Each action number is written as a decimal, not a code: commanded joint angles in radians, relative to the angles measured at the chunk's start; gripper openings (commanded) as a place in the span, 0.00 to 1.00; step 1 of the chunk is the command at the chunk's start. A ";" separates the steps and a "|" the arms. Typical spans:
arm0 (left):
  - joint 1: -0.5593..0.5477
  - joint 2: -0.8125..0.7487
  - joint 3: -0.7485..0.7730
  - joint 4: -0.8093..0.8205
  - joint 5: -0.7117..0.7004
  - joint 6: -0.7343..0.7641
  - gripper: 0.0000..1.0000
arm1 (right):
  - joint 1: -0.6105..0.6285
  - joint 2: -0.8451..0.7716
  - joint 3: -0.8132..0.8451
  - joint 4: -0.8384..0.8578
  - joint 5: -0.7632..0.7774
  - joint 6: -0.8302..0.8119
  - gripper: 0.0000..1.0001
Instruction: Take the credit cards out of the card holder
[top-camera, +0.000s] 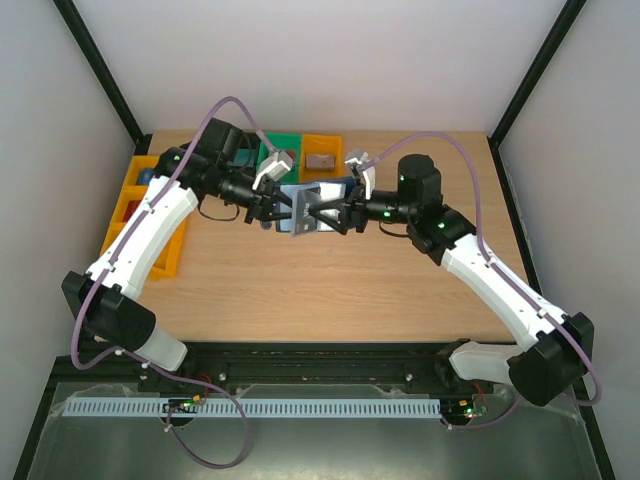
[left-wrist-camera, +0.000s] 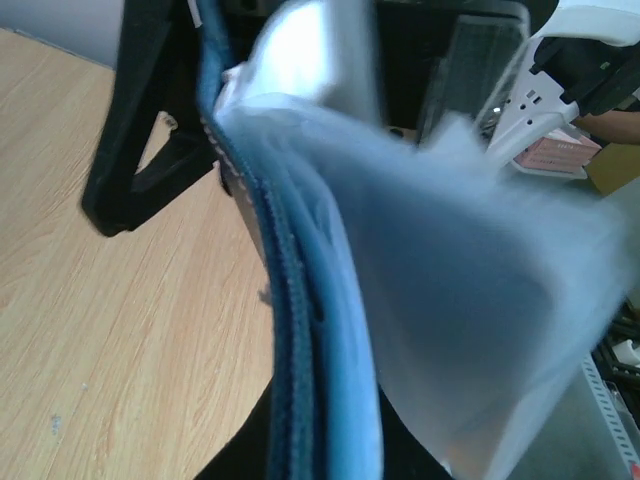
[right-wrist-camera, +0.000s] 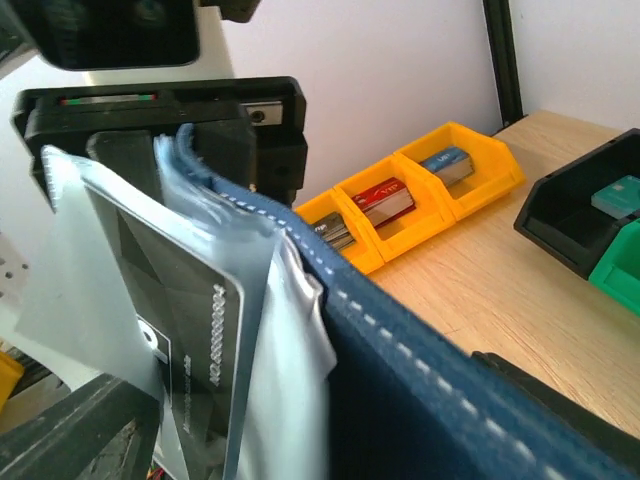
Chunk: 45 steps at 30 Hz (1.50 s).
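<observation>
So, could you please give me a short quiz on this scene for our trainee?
1. True or false: the wallet lies flat on the table.
2. The left claw is: A shut on the wallet, B wide open and holding nothing, C resting on the table.
3. What colour is the card showing inside the wallet?
Key: 1 false, it is held up in the air; 2 A; 3 dark grey.

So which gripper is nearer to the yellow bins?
Left. The left gripper holds the holder, right of the yellow bins; the right gripper is on the holder's other side, farther right.
</observation>
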 joint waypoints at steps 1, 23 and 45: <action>-0.008 -0.005 0.003 0.009 0.040 0.013 0.02 | 0.011 0.033 -0.003 0.082 0.063 0.056 0.79; 0.083 -0.033 -0.008 0.012 0.067 0.035 0.65 | -0.003 0.004 0.024 -0.003 0.069 0.015 0.02; 0.009 -0.006 -0.117 0.192 -0.049 -0.092 0.96 | -0.014 0.026 0.027 0.034 -0.112 0.040 0.02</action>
